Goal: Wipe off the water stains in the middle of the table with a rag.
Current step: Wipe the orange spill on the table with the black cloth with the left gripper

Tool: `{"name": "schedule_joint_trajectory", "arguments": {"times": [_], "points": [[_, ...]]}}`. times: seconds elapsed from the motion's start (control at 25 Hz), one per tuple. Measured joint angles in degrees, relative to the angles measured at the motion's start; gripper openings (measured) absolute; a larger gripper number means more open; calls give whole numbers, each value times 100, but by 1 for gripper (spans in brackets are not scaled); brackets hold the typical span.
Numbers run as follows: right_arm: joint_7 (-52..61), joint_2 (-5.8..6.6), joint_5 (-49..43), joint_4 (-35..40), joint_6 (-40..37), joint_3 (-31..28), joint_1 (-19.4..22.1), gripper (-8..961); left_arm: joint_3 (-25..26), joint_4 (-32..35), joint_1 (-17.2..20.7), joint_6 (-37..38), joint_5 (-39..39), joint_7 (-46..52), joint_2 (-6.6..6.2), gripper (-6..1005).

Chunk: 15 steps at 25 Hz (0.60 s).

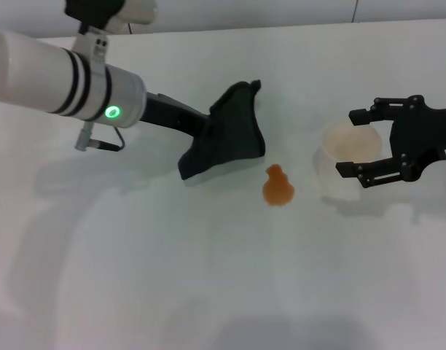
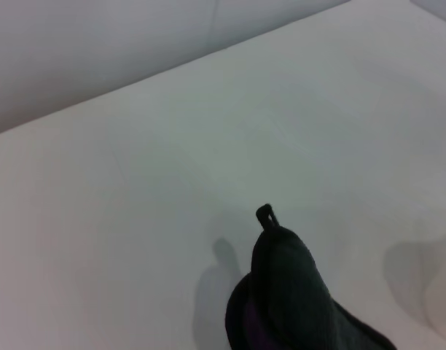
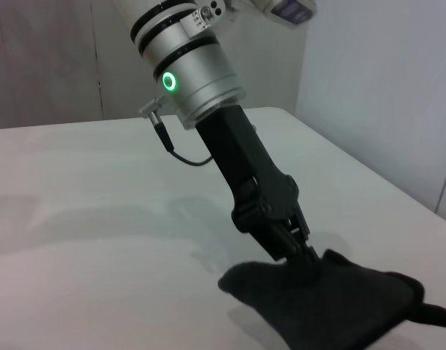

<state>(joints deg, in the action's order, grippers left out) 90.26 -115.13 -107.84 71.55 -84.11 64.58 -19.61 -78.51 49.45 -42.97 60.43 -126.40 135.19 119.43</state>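
The dark green-black rag point(image 1: 234, 135) lies crumpled on the white table point(image 1: 172, 277), left of and just behind the orange water stain point(image 1: 278, 186). My left gripper point(image 1: 210, 125) reaches in from the left and is shut on the rag's left edge. The right wrist view shows that gripper point(image 3: 299, 251) pinching the rag point(image 3: 347, 302) from above. The rag point(image 2: 288, 299) with its pointed corner also fills the lower part of the left wrist view. My right gripper point(image 1: 358, 142) stands open at the right, one finger on either side of a pale cup point(image 1: 347, 153).
The pale translucent cup stands right of the stain, about a hand's width away. The table's far edge point(image 1: 296, 28) meets a grey wall behind.
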Motion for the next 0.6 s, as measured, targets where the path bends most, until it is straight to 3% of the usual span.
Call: {"name": "schedule_joint_trajectory", "arguments": {"times": [0.32,0.6], "points": [[0,0,1,1,-2,9,-7,873,-739,-437,-272,-387,420,13,10,94],[0,0,1,-4,2,64,-8,873,-907,-805,-506,-427,468,63,17,94]]}}
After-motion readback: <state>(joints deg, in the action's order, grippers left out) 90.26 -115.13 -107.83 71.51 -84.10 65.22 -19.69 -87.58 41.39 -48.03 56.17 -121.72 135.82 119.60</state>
